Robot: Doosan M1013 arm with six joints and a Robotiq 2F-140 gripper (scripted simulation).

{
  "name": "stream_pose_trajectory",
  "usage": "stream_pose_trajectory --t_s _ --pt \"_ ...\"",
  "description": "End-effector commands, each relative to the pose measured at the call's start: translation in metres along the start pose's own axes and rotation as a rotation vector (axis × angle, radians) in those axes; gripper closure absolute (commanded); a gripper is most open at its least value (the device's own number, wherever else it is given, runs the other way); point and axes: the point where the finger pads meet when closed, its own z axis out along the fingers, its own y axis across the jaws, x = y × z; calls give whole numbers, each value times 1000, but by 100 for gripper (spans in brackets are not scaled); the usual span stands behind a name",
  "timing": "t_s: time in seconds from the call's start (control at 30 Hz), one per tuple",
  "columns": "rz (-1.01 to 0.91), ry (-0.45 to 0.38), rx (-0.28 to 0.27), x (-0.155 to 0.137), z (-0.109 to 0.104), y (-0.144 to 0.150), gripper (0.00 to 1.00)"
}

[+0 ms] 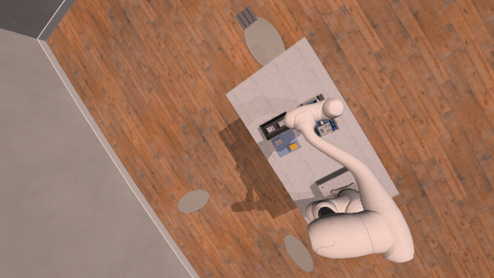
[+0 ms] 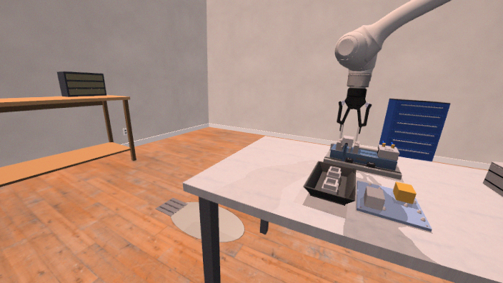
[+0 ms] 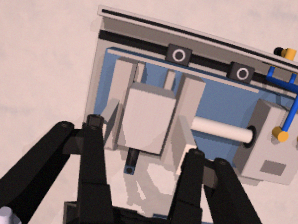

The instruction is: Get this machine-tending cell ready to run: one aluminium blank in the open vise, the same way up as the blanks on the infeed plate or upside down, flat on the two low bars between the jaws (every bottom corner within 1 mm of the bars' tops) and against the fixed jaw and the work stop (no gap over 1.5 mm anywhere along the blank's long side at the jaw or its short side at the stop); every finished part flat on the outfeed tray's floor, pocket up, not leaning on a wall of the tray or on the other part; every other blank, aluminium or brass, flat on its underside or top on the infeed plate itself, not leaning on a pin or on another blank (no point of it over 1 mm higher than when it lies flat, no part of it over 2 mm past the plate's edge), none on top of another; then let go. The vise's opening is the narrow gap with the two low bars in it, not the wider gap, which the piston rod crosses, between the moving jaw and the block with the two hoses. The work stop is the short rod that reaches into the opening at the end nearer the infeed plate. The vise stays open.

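An aluminium blank (image 3: 147,119) lies in the vise (image 3: 186,103) opening, between the fixed jaw (image 3: 123,96) and the moving jaw (image 3: 189,112). My gripper (image 3: 145,119) hangs straight over it with the fingers parted on either side of the blank, a little wider than it; it shows above the vise in the side view (image 2: 349,137). The outfeed tray (image 2: 330,182) holds two finished parts (image 2: 334,172) (image 2: 330,184), pocket up. The infeed plate (image 2: 393,204) carries one aluminium blank (image 2: 374,198) and one brass blank (image 2: 404,192), both flat and apart.
The piston rod (image 3: 222,131) crosses the wider gap toward the block with the hoses (image 3: 269,145). A blue panel (image 2: 414,128) stands behind the vise. A grey box (image 2: 494,176) sits at the table's right edge.
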Motion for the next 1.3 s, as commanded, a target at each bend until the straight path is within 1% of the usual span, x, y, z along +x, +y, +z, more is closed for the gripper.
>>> stream_pose_trajectory --t_s 0.0,0.73,0.9,1.1,1.17,1.27 --pt "0 0 0 0 0 0 60" --pt "0 0 0 0 -3 0 60" --pt "0 0 0 0 -11 0 60" --pt "0 0 0 0 -27 0 60" --pt "0 0 0 0 -27 0 60" --pt "0 0 0 0 -36 0 60"
